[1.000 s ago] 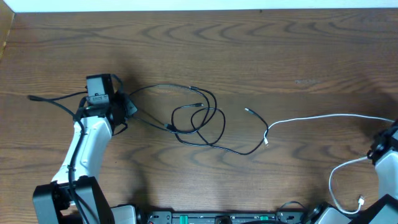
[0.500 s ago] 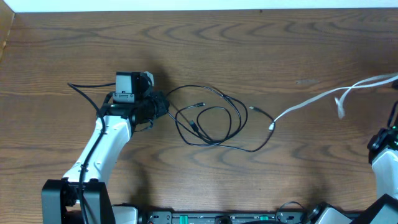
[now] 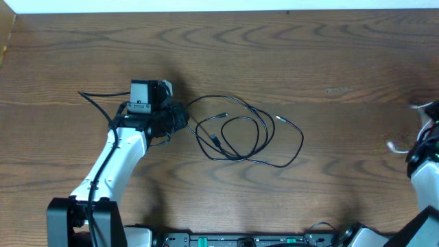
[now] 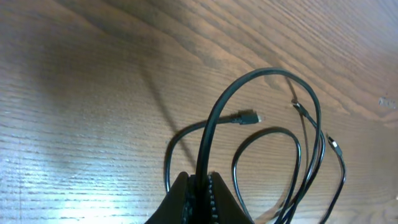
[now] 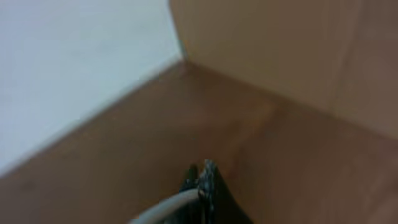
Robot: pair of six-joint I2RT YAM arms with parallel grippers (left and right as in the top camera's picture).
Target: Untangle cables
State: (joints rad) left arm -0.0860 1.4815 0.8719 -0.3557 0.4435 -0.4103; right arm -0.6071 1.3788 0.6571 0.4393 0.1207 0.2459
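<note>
pinching the black cable between closed tips, the left tool has that cord clamped tight, and it arches up out of the grip and curls away over the wooden counter. from overhead the black cable lies in loose overlapping loops mid-counter, just right of the left tool, with one plug end inside the loops and another poking out on the right. over at the far right edge, the right tool is closed too, with the white cable nipped in its tips. overhead, only blurred scraps of white show beside the right arm, well apart from the black loops.
</note>
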